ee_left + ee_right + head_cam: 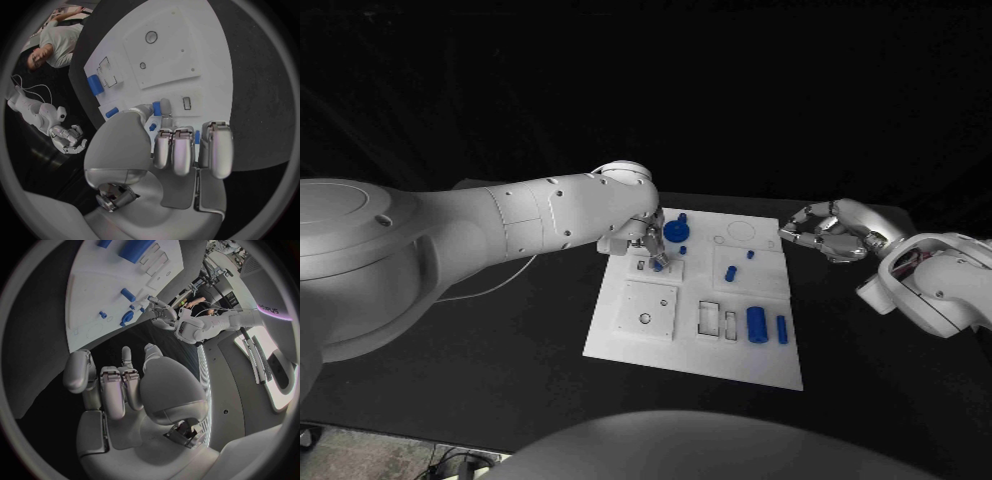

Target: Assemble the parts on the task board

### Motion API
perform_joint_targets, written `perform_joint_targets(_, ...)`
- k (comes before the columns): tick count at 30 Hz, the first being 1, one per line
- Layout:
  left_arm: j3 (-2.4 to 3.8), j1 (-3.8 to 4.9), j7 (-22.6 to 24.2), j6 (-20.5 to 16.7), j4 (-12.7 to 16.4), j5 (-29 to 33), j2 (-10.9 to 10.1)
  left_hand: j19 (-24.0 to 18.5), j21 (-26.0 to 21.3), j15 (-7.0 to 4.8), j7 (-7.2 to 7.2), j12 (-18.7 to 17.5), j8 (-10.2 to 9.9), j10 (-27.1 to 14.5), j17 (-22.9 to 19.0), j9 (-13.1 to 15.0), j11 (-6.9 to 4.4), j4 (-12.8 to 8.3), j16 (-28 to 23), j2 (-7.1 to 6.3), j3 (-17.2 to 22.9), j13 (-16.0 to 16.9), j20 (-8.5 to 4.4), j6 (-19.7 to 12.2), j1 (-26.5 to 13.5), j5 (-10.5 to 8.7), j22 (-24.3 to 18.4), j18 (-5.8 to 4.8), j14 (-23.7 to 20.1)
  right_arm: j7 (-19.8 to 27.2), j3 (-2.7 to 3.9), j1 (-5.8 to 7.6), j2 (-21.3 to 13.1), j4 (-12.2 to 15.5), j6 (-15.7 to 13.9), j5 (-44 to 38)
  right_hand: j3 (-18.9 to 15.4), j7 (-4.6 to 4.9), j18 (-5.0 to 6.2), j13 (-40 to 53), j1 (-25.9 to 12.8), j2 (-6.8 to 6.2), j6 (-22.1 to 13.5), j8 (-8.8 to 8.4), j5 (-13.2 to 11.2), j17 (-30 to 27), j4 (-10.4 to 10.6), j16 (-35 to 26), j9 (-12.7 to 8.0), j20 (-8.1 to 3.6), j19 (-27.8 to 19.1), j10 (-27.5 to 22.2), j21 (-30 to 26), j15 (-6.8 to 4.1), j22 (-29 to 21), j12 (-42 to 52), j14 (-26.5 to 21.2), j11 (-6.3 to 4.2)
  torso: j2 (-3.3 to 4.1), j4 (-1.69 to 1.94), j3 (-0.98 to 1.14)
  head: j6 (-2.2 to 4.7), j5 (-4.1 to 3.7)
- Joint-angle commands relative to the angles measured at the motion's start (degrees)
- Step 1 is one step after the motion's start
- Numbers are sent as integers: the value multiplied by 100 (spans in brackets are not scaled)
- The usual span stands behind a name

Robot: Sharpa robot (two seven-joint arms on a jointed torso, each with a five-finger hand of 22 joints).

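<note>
A: Well, start at the left hand [646,243]. It sits low over the far left part of the white board [625,340], fingers pointing down, and a small blue peg [658,265] shows at the fingertips.

B: Is it held? In the left wrist view it shows plainly between the thumb tip and a fingertip. I'd say the peg is pinched, standing roughly upright.

A: Agreed. Just beyond that hand is a round blue disc [676,230], with a tiny blue stub [684,249] beside it.

B: And the right hand [826,229]?

A: Off the board, above the black table [877,370] past the board's far right corner. Its fingers are curled inward and nothing is in them; the right wrist view shows the same loose curl [115,385].

B: What about the loose pieces?

A: A thick blue cylinder [756,324] and a thinner blue bar [782,329] lie side by side near the board's right edge, long axes running toward the robot. A short blue pin [733,271] lies in the middle.

B: Room to move?

A: Bare table on both sides of the board. The right wrist view shows the left hand [164,316] at the board's edge from the far side, which the head view cannot.
</note>
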Motion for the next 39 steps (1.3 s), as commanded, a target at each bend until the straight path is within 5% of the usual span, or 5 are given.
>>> perform_joint_targets(1, 3, -5, -2, -12, -7, -138, 12, 369, 7, 44, -39, -20, 38, 617, 1507, 9, 21, -991, 14, 42, 969, 1507, 26, -12, -7, 18, 1373, 8, 614, 18, 0, -3, 8, -3, 74, -11, 2, 10, 109, 1491, 6, 53, -16, -39, 38, 1509, -9, 20, -8, -1, -19, 625, -33, 12, 835, -20, 588, -29, -4, -2, 2, 0, 3)
perform_joint_targets(19, 1, -108, 36, 0, -149, -159, 91, 361, -7, 46, -37, -20, 40, 617, 1507, 15, 23, -1007, 14, 43, 963, 1507, 29, -13, 1, 30, 1368, 12, 614, 16, 0, -3, -14, 18, 70, -10, 1, 11, 109, 1491, 3, 55, -20, -42, 38, 1509, -8, 20, -9, 0, -19, 625, -34, 12, 835, -20, 588, -27, 5, 2, 0, 0, -16)
perform_joint_targets(39, 0, -127, 107, -46, -192, -313, 106, 358, -11, 48, -35, -20, 40, 617, 1507, 19, 25, -1019, 14, 51, 962, 1507, 32, -18, 9, 35, 1367, 13, 614, 28, 0, -3, -33, 33, 52, 1, -1, 13, 110, 1491, -1, 56, -22, -44, 36, 1509, -6, 20, -10, 0, -22, 625, -38, 13, 834, -20, 588, -26, 2, -1, 1, 0, -10)
